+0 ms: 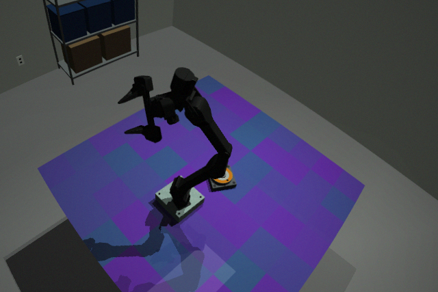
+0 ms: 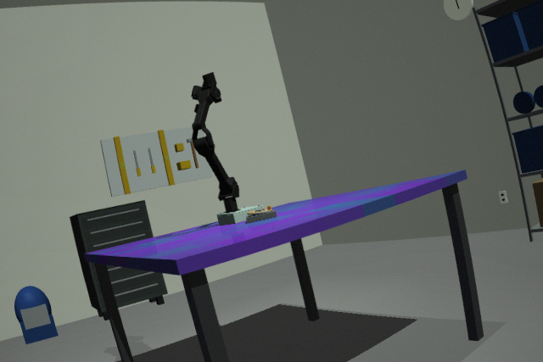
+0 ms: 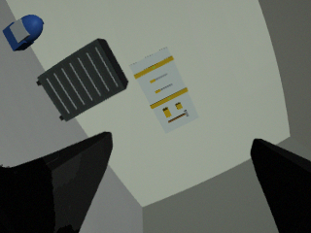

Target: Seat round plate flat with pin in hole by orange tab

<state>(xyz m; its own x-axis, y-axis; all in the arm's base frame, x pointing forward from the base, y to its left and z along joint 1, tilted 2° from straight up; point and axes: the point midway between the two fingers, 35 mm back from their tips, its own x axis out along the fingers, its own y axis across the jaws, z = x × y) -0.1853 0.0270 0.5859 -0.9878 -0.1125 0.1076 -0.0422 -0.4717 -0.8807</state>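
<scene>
Orange-ringed round plate (image 1: 224, 177) sits on its dark base (image 1: 222, 184) on the purple counter (image 1: 282, 210), right beside the arm's pale mount (image 1: 180, 201) and partly hidden by the lower arm link; tab, hole and pin too small to make out. Gripper (image 1: 131, 113) is raised high and well apart from it w/ jaws spread wide, nothing between them, wrist view aimed at the far wall, so the plate lies low and back toward the mount, needing a long fold-down reach imo. Shelf bins irrelevant.
</scene>
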